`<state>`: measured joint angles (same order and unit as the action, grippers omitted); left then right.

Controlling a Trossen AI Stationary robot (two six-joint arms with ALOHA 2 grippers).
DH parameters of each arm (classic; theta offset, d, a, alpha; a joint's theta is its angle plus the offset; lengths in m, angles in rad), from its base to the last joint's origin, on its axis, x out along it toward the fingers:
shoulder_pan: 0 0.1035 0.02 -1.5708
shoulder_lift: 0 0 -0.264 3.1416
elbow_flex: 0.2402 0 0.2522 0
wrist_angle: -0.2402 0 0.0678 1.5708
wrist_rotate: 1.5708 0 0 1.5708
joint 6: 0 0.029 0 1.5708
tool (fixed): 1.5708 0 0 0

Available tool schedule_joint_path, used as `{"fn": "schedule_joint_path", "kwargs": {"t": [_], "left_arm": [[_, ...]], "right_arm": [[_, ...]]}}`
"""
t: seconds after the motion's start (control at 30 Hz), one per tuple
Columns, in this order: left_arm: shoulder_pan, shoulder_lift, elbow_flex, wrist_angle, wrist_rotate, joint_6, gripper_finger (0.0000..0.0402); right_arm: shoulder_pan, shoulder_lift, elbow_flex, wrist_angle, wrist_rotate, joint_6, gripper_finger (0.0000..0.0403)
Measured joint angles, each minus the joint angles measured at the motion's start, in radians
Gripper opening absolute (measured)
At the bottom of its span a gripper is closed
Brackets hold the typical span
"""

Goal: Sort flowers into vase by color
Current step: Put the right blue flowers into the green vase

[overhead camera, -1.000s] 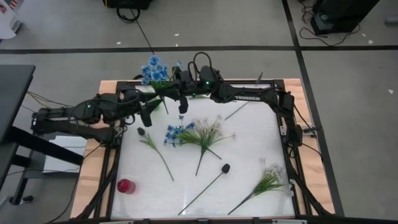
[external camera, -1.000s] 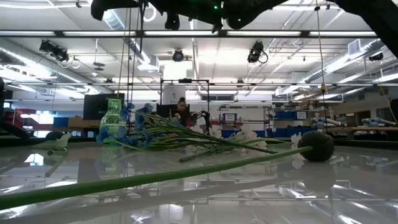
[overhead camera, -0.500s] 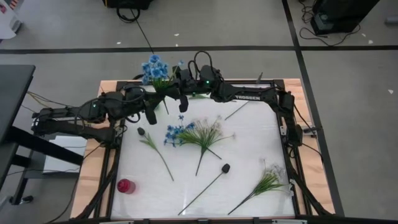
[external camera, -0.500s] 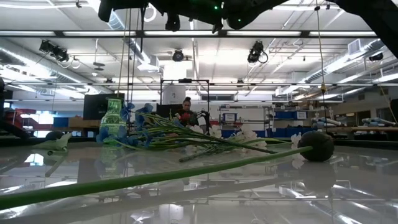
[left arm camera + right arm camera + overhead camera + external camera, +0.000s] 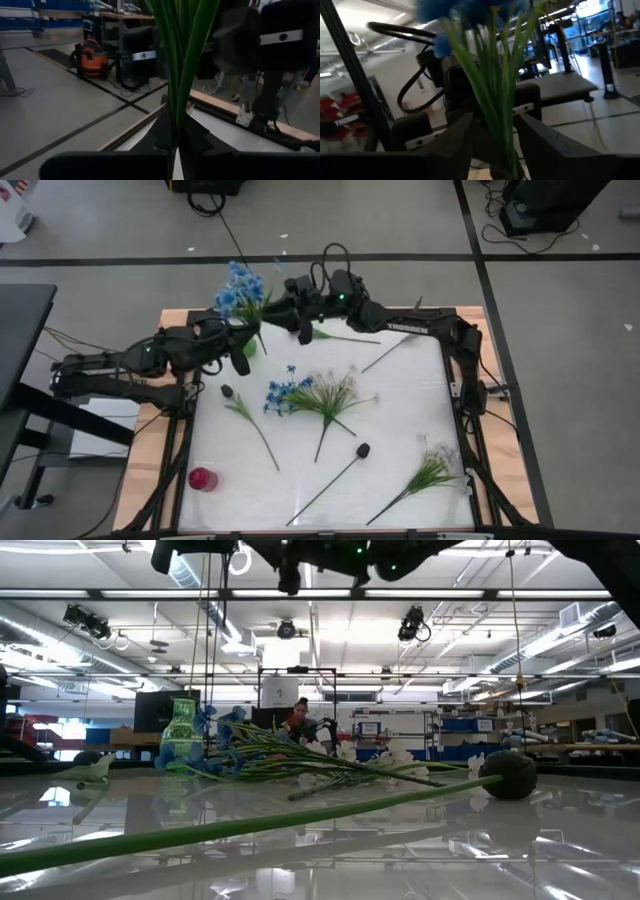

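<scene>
Blue sprig (image 5: pixel 240 288) | stems inside right end effector (image 5: pixel 303 330) (part open) | left end effector (image 5: pixel 241 356) grips stems

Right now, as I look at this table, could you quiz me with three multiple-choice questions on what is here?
1. Where is the red object?
A. In the middle, among the flowers
B. Near a table corner on the left arm's side
C. Under the right arm

2. How many dark round buds lie on the table?
A. One
B. Two
C. Four

3. What is the left end effector doing?
A. Open and empty
B. Shut on the red object
C. Shut on the blue sprig, held off the table

Answers:
1 B: the red object sits alone by that corner of the table.
2 B: one bud and another bud.
3 C: the left end effector grips the blue sprig; the right end effector is letting go.
</scene>
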<state>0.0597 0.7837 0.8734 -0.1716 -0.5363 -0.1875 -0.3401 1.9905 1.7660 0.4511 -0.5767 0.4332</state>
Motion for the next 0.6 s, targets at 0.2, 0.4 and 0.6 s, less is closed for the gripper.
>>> {"fn": "schedule_joint_path", "kwargs": {"t": [0.2,0.4,0.6], "left_arm": [[0.000,-0.059,0.000,-0.009,-0.070,0.000,0.0013],[0.000,-0.129,0.000,-0.089,-0.216,-0.027,0.0013],[0.000,-0.168,-0.067,-0.130,-0.365,-0.027,0.0013]], "right_arm": [[-0.024,-0.106,0.000,-0.239,0.039,-0.164,0.0160],[-0.052,-0.249,-0.068,-0.395,0.111,-0.270,0.0160],[-0.061,-0.462,-0.336,-0.255,0.246,-0.266,0.0160]]}}
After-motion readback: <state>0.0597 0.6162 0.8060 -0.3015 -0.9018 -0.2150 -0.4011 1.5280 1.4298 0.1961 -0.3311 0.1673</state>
